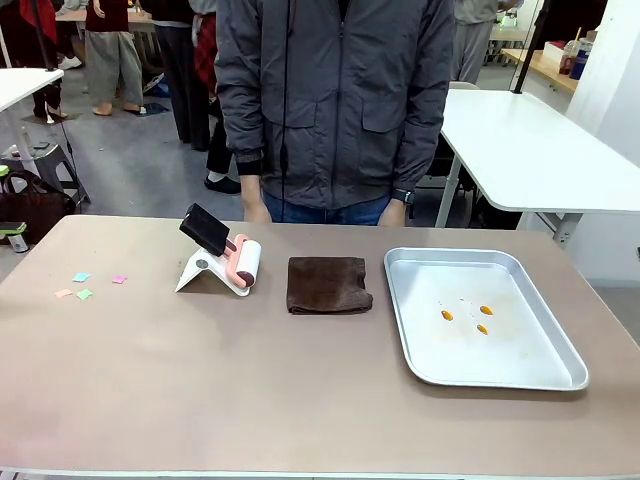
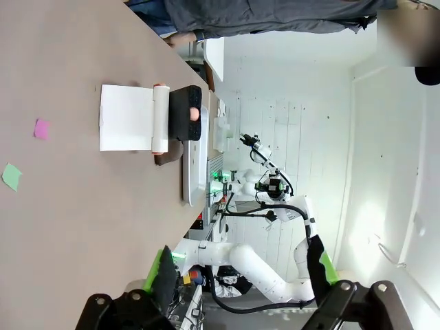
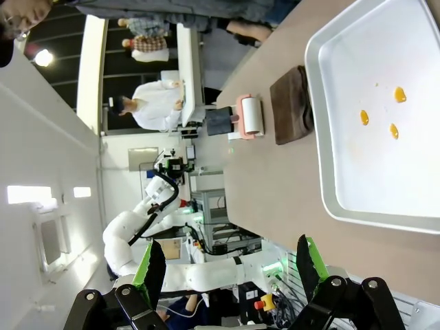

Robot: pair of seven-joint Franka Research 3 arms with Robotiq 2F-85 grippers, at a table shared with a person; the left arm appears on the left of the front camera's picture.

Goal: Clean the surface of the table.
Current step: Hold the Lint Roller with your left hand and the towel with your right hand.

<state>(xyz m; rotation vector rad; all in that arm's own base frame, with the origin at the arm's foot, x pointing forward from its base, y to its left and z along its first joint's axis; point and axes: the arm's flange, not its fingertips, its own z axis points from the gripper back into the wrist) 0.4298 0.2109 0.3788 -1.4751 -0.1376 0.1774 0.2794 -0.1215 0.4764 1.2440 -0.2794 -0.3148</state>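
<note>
Cleaning looks not yet begun: the table (image 1: 300, 400) carries coloured paper scraps (image 1: 85, 285) at its left, what seems a lint roller (image 1: 243, 265) on a stand, a brown cloth (image 1: 328, 284) mid-table and a metal tray (image 1: 560, 350) at the right. The left gripper (image 2: 242, 265) and right gripper (image 3: 230, 265) hang spread wide, empty. Next, one likely must descend on a tool, probably the roller's handle.
</note>
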